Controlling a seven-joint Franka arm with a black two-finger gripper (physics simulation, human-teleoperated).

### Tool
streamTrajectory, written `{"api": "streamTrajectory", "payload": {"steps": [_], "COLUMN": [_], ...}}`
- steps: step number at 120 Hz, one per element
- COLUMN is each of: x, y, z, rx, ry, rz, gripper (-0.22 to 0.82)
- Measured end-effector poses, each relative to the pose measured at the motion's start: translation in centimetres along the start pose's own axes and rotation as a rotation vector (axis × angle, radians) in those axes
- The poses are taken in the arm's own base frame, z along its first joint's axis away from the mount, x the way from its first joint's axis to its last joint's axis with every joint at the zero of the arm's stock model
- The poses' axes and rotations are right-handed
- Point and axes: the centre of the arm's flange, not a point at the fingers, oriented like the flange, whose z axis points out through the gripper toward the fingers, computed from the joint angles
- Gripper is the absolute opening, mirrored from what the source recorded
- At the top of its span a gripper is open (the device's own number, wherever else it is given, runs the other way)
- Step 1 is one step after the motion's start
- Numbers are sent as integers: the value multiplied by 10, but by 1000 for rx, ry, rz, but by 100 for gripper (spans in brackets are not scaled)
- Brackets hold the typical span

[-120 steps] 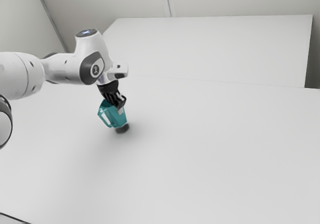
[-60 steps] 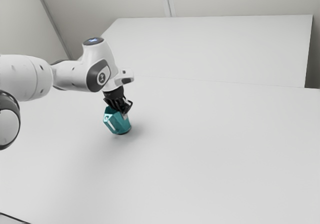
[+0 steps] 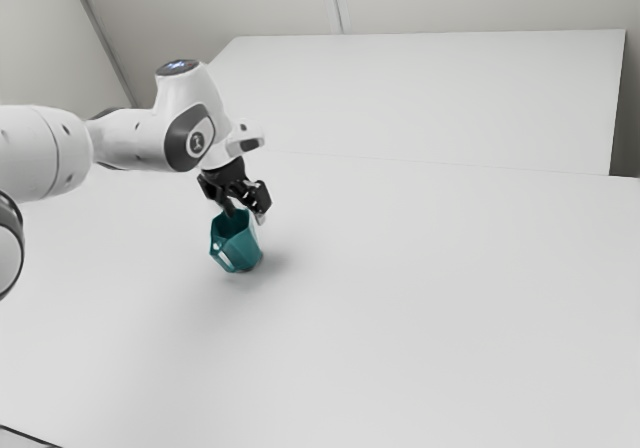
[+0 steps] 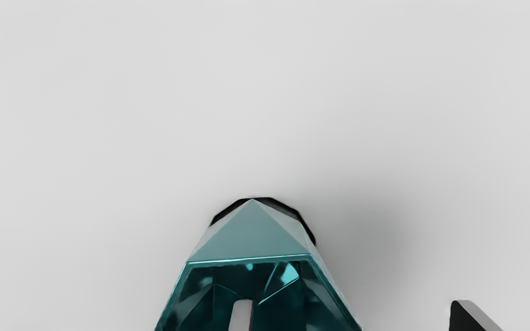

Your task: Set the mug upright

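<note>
Raised since the earlier frame: one black claw (image 3: 246,216), fingers spread, pinching nothing. One teal mug (image 3: 237,246), mouth up, on the bench (image 3: 430,308) below; one finger over its opening, the other outside.

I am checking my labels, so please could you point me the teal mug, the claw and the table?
Teal mug (image 4: 252,234): wrist view, on its outer wall.
Claw (image 3: 246,215): exterior view, midway between its fingertips.
Table (image 3: 450,298): exterior view, on its bare top.
</note>
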Motion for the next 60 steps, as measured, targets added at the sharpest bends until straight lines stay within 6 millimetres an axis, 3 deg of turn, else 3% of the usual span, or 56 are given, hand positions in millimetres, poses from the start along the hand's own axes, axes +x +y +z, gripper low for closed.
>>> {"api": "streamTrajectory", "payload": {"steps": [45,60], "x": [21,16], "y": [-15,-14], "z": [-135,-170], "rx": [3,10], "ry": [52,46], "rz": [-23,-16], "gripper": [58,59]}}
